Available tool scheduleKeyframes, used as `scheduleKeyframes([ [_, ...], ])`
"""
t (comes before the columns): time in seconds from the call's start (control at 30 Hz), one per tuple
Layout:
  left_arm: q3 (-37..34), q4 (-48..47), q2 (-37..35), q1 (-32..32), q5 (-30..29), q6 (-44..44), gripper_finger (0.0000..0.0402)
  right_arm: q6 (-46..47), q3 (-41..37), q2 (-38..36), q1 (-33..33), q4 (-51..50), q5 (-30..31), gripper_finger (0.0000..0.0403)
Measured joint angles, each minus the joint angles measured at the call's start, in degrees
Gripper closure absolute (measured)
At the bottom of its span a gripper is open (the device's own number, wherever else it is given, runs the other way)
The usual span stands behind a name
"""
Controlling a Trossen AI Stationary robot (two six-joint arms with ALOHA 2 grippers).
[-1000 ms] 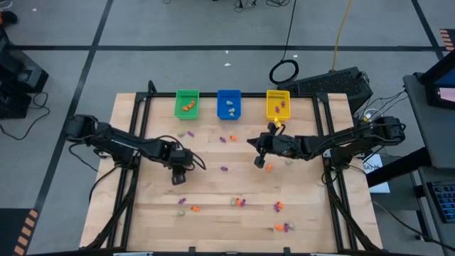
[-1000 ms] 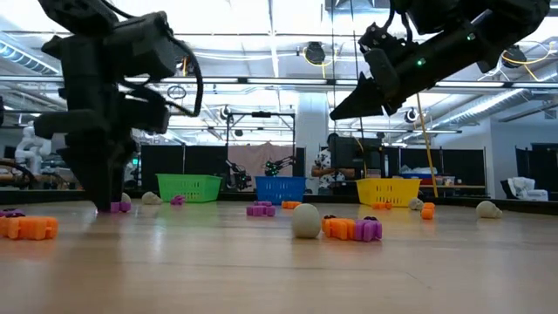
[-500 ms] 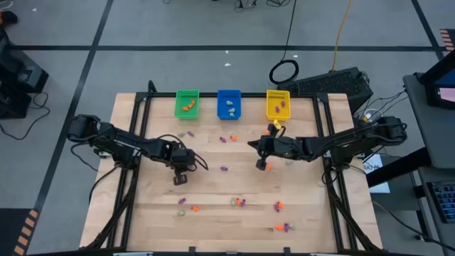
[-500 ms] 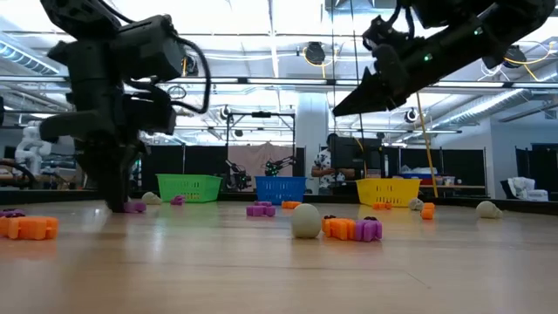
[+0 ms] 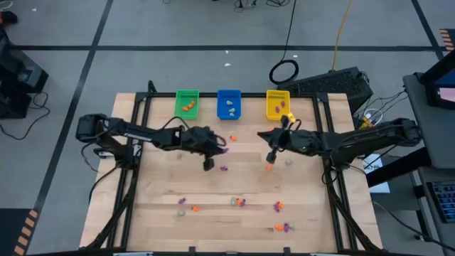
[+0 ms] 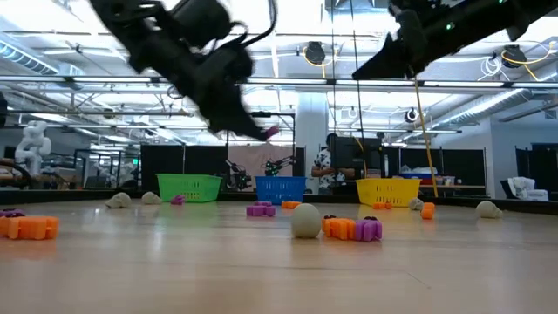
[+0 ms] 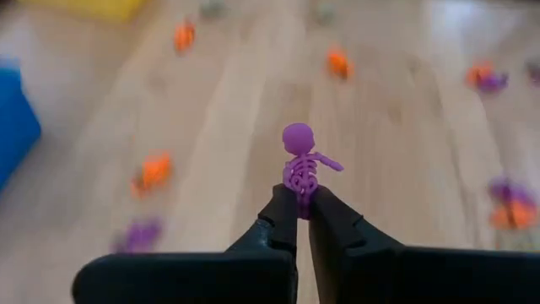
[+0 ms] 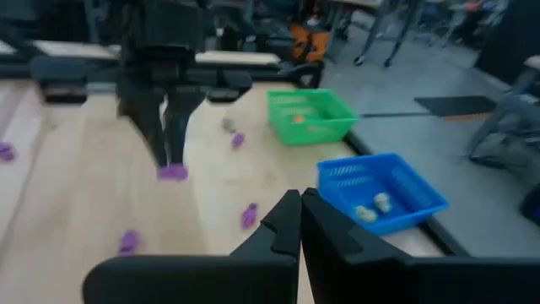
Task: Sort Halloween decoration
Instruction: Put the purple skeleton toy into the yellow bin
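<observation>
Left end effector (image 7: 302, 207) has a purple skeleton (image 7: 303, 164) pinched up off the bench (image 5: 156, 213); right end effector (image 8: 300, 211) is closed, nothing in it.

The left arm stretches across, its left gripper (image 7: 302, 211) raised, fingers (image 7: 282, 221) pinched tight on a purple skeleton figure (image 7: 302, 165) that stands up past the tips. The right arm reaches in opposite; its right gripper (image 8: 299, 221) is lifted, fingers pressed together with nothing between.

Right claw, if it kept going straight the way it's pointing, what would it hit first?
Probably the blue bin: the shut right claw points just beside it, with bare table between. Depth is unclear, so it could pass alongside.
</observation>
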Motion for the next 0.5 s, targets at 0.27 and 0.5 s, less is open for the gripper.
scheduleKeyframes([
  [0.27, 11.31, 9.94, 11.66, 3.38, 0.10, 0.94, 0.0393, -2.73, 0.00, -7.68, -0.57, -2.32, 1.72, 0.0403],
  [0.5, 20.02, 14.98, 19.68, 5.58, 0.09, -0.51, 0.0393, -4.14, 0.00, -10.70, -1.42, -3.66, 2.87, 0.0403],
])
